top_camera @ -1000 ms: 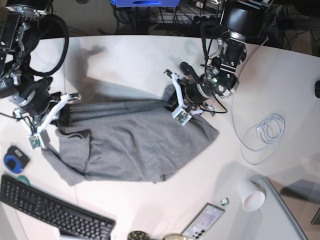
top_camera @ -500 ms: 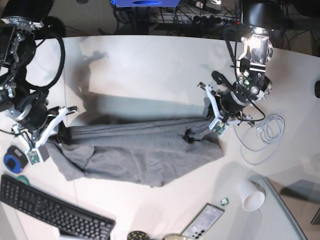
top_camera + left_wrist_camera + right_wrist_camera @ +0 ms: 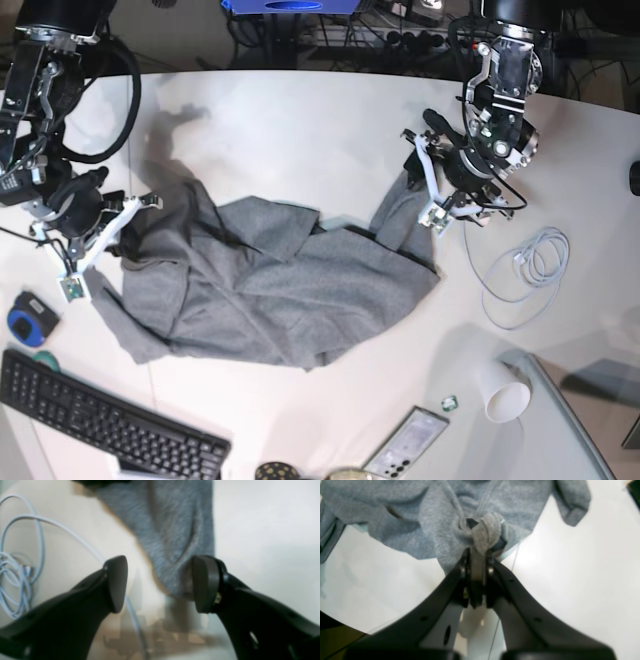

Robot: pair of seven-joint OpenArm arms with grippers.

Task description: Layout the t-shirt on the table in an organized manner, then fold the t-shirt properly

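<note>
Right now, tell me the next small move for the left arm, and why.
Probably close the left gripper on the shirt again. Its jaws stand open with the shirt's edge hanging between them, while the right gripper is shut on a bunched fold. The shirt lies crumpled on the table, so spreading needs both grips.

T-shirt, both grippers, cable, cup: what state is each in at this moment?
T-shirt: crumpled on the table, not spread flat.
Left gripper: open, cloth edge between its jaws.
Right gripper: shut on a bunched fold of the t-shirt.
Cable: loosely coiled.
Cup: lying on its side.
</note>
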